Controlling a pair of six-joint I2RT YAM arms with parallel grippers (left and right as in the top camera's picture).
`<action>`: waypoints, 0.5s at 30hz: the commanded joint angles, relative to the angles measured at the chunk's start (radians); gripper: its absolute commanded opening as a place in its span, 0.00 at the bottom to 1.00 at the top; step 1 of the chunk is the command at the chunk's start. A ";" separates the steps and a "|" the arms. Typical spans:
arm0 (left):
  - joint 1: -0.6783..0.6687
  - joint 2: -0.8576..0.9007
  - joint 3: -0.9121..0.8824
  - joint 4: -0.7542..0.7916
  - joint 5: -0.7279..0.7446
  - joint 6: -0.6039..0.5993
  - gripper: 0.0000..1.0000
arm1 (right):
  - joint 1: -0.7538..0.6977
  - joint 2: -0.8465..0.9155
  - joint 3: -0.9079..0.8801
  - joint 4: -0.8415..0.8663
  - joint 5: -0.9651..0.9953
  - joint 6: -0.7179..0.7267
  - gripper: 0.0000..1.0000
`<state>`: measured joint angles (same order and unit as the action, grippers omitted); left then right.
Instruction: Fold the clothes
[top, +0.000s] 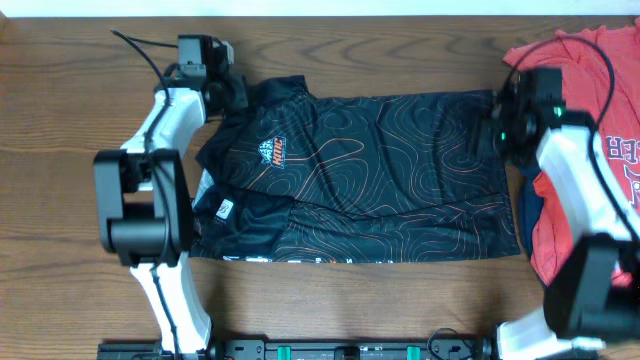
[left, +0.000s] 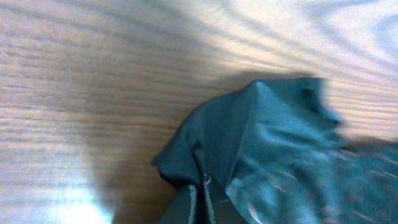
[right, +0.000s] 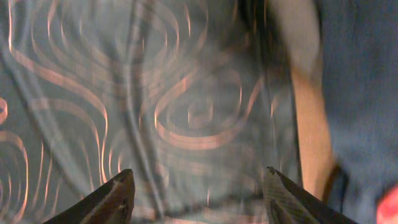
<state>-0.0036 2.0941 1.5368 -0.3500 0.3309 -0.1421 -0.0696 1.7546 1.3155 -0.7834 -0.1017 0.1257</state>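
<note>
The black jersey (top: 380, 170) with orange contour lines lies spread flat across the middle of the table, with a logo near its left end. My left gripper (top: 232, 92) is at the jersey's far left corner. In the left wrist view it (left: 201, 208) is shut on a pinched fold of the dark cloth (left: 280, 143), which bunches up off the wood. My right gripper (top: 500, 125) hovers at the jersey's far right edge. In the right wrist view it (right: 199, 190) stands open, its fingertips (right: 121, 190) spread over the patterned cloth (right: 186, 93).
A red T-shirt (top: 600, 80) with lettering lies at the right, under the right arm. A navy garment (top: 527, 200) shows beside the jersey's right edge, also navy garment (right: 360, 93) past a strip of bare wood (right: 311, 124). Bare wooden table (top: 60, 120) lies left of the left arm.
</note>
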 joint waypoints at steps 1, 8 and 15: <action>0.002 -0.056 0.002 -0.035 0.043 -0.012 0.06 | 0.011 0.127 0.154 0.032 0.035 -0.019 0.68; 0.003 -0.056 0.002 -0.151 0.043 -0.012 0.06 | 0.009 0.414 0.415 0.110 0.128 0.001 0.69; 0.003 -0.056 0.002 -0.185 0.043 -0.012 0.06 | -0.004 0.572 0.477 0.218 0.130 0.069 0.68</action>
<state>-0.0036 2.0331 1.5364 -0.5262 0.3645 -0.1532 -0.0700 2.2932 1.7668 -0.5873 0.0116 0.1497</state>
